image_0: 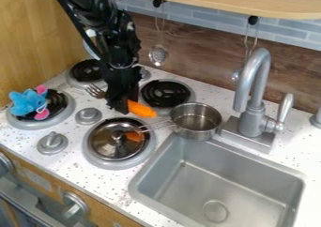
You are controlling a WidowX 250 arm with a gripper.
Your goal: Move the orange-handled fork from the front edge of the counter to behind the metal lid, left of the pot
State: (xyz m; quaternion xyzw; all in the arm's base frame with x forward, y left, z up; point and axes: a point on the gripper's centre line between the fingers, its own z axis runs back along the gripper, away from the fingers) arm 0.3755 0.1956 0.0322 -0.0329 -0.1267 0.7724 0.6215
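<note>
The black gripper (pixel 122 105) hangs down over the stove, between the back-left and back-right burners, shut on an orange carrot-shaped toy (pixel 142 109). The toy's free end points right, toward a small steel pot (pixel 196 120). Below it, a shiny round lid (pixel 117 139) covers the front-right burner and shows an orange patch like a reflection. Just left of the gripper is a fork (pixel 96 91). On the front-left burner sits a blue and pink plush toy (pixel 27 103).
A steel sink (pixel 216 186) lies at the lower right, with a grey faucet (pixel 253 99) behind it. Grey knobs (pixel 88 116) stand between the burners. Utensils, including a slotted spoon (pixel 158 55), hang under the wooden shelf (pixel 244 3).
</note>
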